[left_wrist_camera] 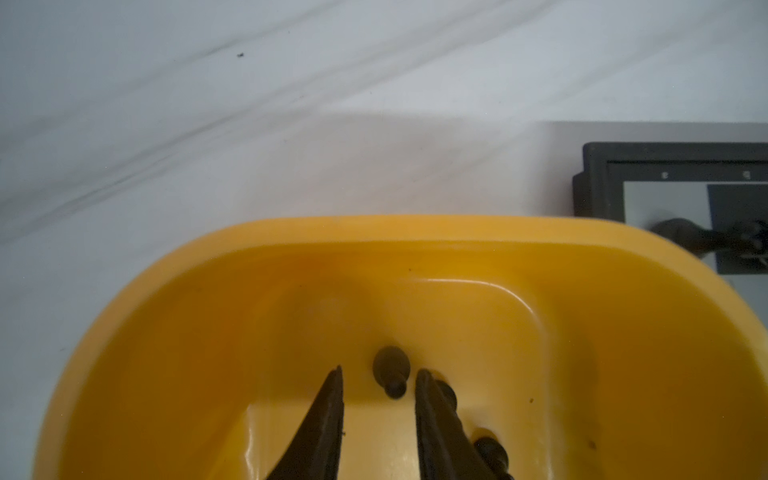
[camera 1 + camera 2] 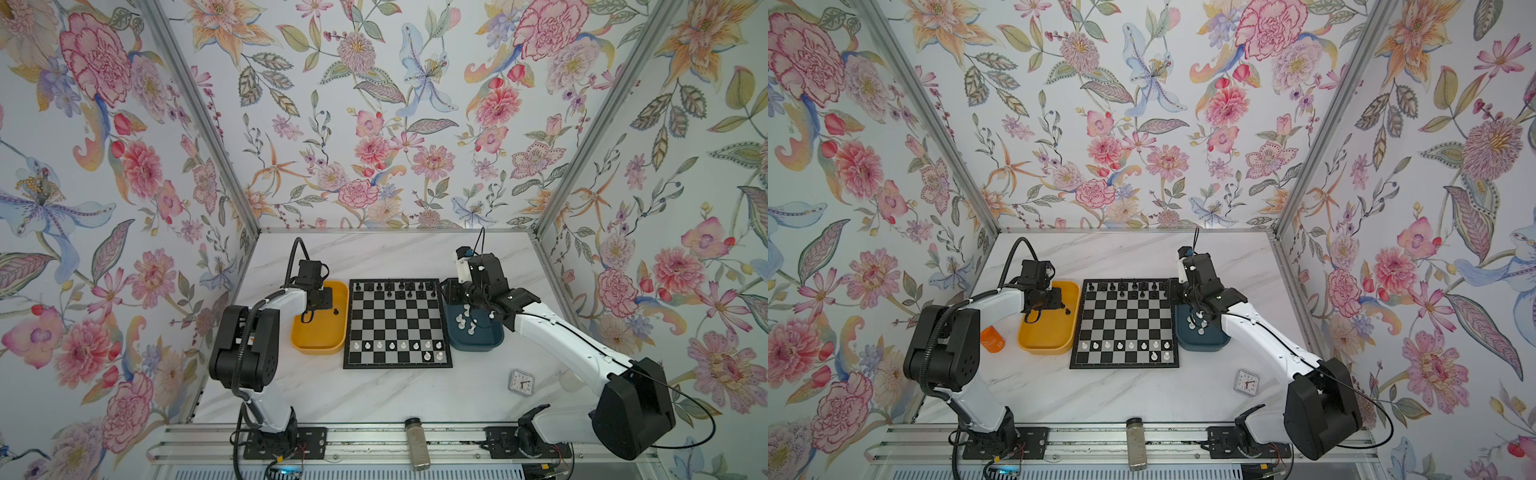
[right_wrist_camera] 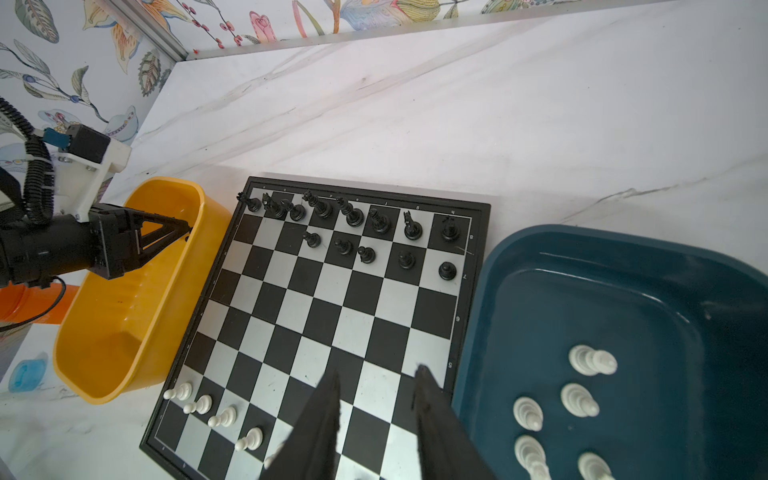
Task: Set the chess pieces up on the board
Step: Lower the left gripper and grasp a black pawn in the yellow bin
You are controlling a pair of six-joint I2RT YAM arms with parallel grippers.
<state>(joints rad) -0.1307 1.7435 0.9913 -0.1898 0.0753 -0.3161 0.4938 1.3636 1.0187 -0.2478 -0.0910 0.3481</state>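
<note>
So, the left gripper [image 1: 380, 399] is down in the yellow tray [image 1: 415, 228], jaws apart either side of a black pawn [image 1: 391, 372] that's standing upright, we think (blurry view). We'd close on its fat base, then lift straight. The board [image 2: 397, 320] sits in the middle of the bench [image 2: 374, 395]: black chessmen [image 3: 353, 216] along the far side, white pawns [image 3: 201, 403] near. The right gripper [image 3: 376, 395] hangs with jaws apart and empty beside the blue tray [image 3: 582, 249] of white pieces [image 3: 577, 399].

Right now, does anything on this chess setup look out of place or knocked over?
Nothing looks spilled or damaged. The white pieces in the blue tray stand upright. Unrelated to chess: a small clock on the table and a capped jar on the front rail.
</note>
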